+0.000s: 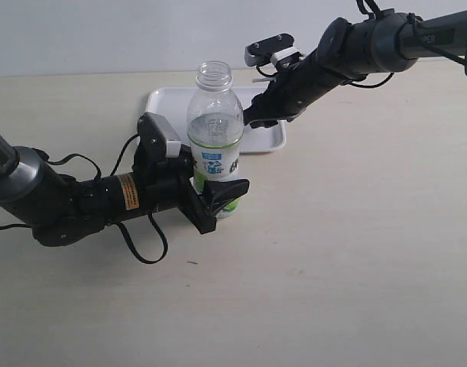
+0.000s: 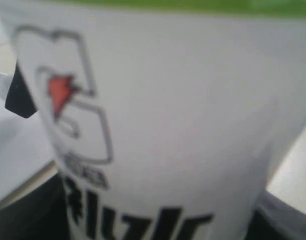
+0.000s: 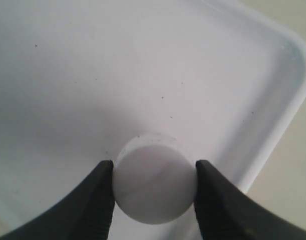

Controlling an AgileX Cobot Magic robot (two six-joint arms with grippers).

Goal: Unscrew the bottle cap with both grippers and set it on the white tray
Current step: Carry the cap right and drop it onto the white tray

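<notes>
The clear bottle [image 1: 215, 138] stands upright on the table with its neck open and no cap on it. My left gripper [image 1: 218, 200] is shut on its lower body; the left wrist view is filled by the blurred white label of the bottle [image 2: 168, 125]. My right gripper [image 1: 252, 120] hangs low over the white tray [image 1: 273, 140], behind the bottle. In the right wrist view the round white bottle cap [image 3: 154, 178] sits between the black fingers [image 3: 95, 200], touched on both sides, over the white tray [image 3: 142, 75]. My right gripper [image 3: 154, 172] is shut on it.
Beige tabletop [image 1: 355, 252] stretches in front and to the right of the bottle. The tray's raised rim [image 3: 283, 100] runs close beside the cap. A pale wall [image 1: 103, 30] backs the table.
</notes>
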